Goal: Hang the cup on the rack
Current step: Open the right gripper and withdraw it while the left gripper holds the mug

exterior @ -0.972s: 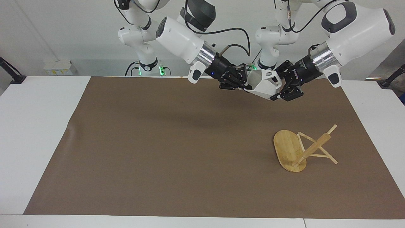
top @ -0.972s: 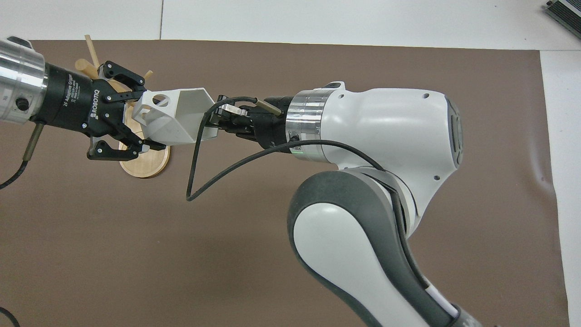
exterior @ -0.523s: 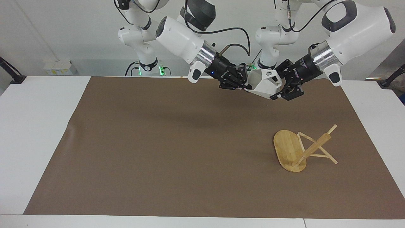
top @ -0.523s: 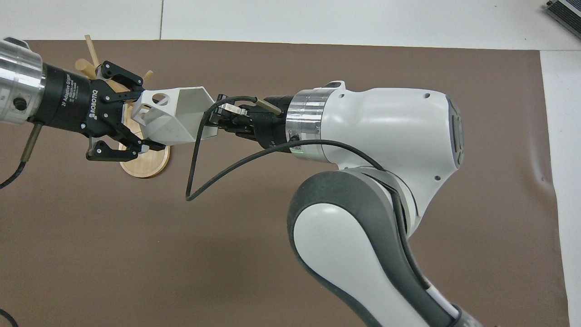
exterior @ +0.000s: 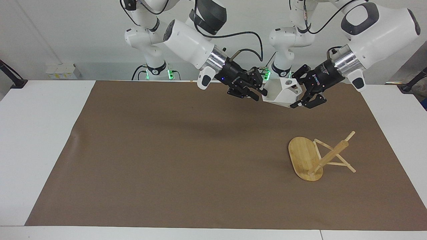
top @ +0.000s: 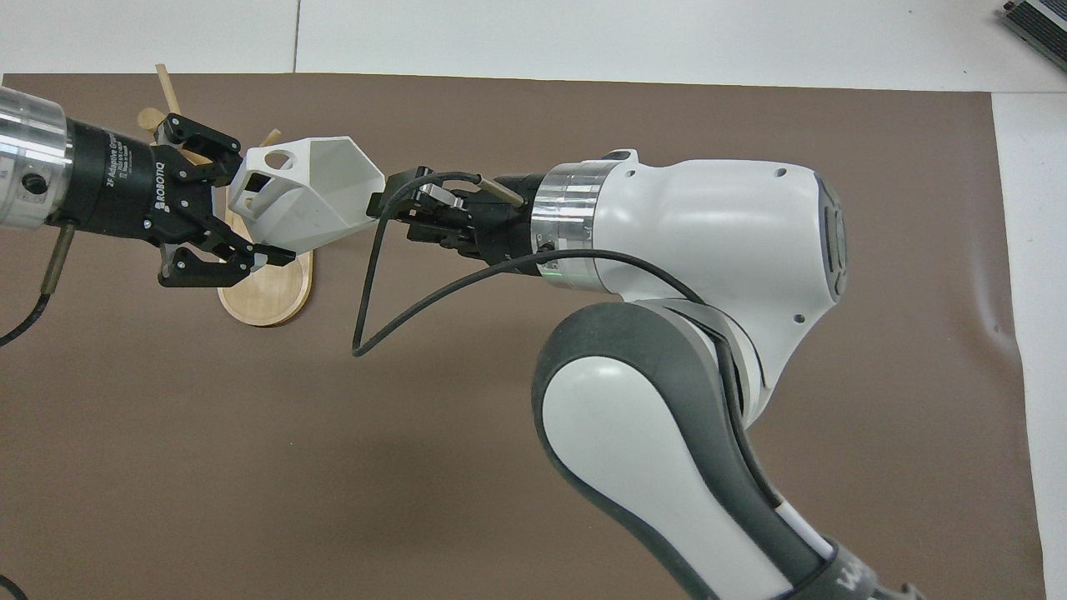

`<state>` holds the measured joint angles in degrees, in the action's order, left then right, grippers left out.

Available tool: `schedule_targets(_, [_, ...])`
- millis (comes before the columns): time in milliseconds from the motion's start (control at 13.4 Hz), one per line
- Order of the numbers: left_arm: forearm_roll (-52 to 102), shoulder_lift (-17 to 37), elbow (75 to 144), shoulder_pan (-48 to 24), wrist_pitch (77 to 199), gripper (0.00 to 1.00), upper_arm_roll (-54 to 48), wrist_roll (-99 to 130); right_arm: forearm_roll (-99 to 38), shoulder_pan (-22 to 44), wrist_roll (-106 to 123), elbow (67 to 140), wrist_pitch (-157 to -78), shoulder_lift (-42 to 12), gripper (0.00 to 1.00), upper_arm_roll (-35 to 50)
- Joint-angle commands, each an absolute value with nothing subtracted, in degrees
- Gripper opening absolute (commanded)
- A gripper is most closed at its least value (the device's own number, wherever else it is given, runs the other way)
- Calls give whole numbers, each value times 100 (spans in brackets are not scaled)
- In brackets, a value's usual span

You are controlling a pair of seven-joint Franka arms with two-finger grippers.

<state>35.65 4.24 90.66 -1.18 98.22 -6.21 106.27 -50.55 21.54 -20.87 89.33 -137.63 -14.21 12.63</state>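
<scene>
The white faceted cup (exterior: 279, 93) hangs in the air over the brown mat, near the rack. My left gripper (exterior: 295, 94) is shut on its base end, with the handle and its round hole on top. In the overhead view the left gripper (top: 260, 208) spans the cup (top: 321, 200). My right gripper (exterior: 259, 93) sits at the cup's rim with its fingers open and just off the wall; it also shows in the overhead view (top: 388, 203). The bamboo rack (exterior: 302, 158) stands upright on its base, its post (exterior: 330, 156) pointing up.
The brown mat (exterior: 166, 160) covers most of the white table. In the overhead view the rack's base (top: 268, 292) shows under the left gripper, and its pegs (top: 167, 87) stick out toward the mat's edge farthest from the robots.
The right gripper has let go of the cup's rim and drawn back slightly. The left gripper has carried the cup a little toward the left arm's end and tilted it.
</scene>
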Motion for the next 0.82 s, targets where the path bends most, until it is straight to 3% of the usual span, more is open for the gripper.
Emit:
schedule_targets(0, [3349, 88, 9631, -167, 10370, 0, -598, 11135, -5106, 2118, -2101, 9096, -13808, -1345, 76, 1283])
schedule_targets(149, [3175, 0, 9860, -176, 10625, 0, -598, 11721, -5098, 2109, -2074, 9132, -13816, -1327, 98, 1257])
schedule_targets(523, [2621, 35, 10204, -184, 11328, 0, -598, 13172, -4485, 1812, -1793, 9403, -13764, -1170, 100, 1239])
schedule_targets(747, [2417, 123, 10405, -202, 11688, 0, -606, 13780, -2828, 1145, -1199, 9711, -13659, -836, 100, 1248])
